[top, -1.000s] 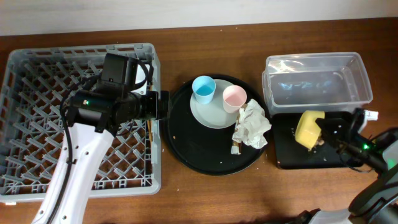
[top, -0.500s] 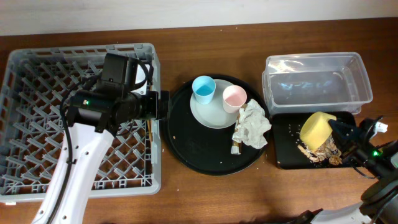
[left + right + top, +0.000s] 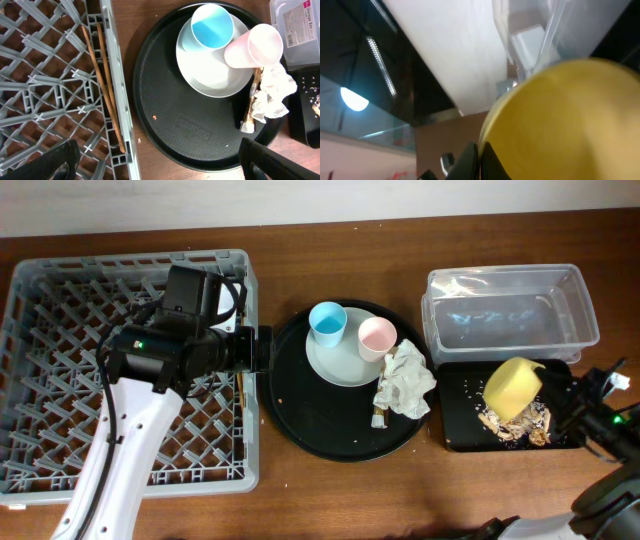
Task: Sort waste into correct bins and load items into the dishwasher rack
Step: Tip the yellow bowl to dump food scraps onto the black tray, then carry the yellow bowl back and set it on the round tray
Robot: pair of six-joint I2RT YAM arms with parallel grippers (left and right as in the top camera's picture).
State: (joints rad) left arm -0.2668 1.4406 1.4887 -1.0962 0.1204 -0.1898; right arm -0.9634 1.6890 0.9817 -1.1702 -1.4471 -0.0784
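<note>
My right gripper (image 3: pixel 546 394) is shut on the rim of the yellow bowl (image 3: pixel 511 387), which is tipped over the shallow black tray (image 3: pixel 458 437). The bowl fills the lower right of the right wrist view (image 3: pixel 560 120), with the fingers (image 3: pixel 480 159) pinched on its edge. Beige food scraps (image 3: pixel 515 423) lie on that tray. My left gripper (image 3: pixel 165 162) is open and empty over the grey rack's (image 3: pixel 60 380) right edge. The chopsticks (image 3: pixel 107 95) lie in the rack. The blue cup (image 3: pixel 327 322), pink cup (image 3: pixel 377 337), pale plate (image 3: pixel 338 363), white napkin (image 3: pixel 406 380) and brown wrapper (image 3: pixel 379 417) sit on the round tray.
The round black tray (image 3: pixel 300 410) lies between the rack and the bins. The clear plastic tub (image 3: pixel 510 315) stands behind the shallow black tray, with nothing visible in it. Bare wooden table runs along the front.
The yellow bowl has swung to the right and tipped further over the shallow black tray. Food scraps have dropped onto that tray. The left arm has not moved.
</note>
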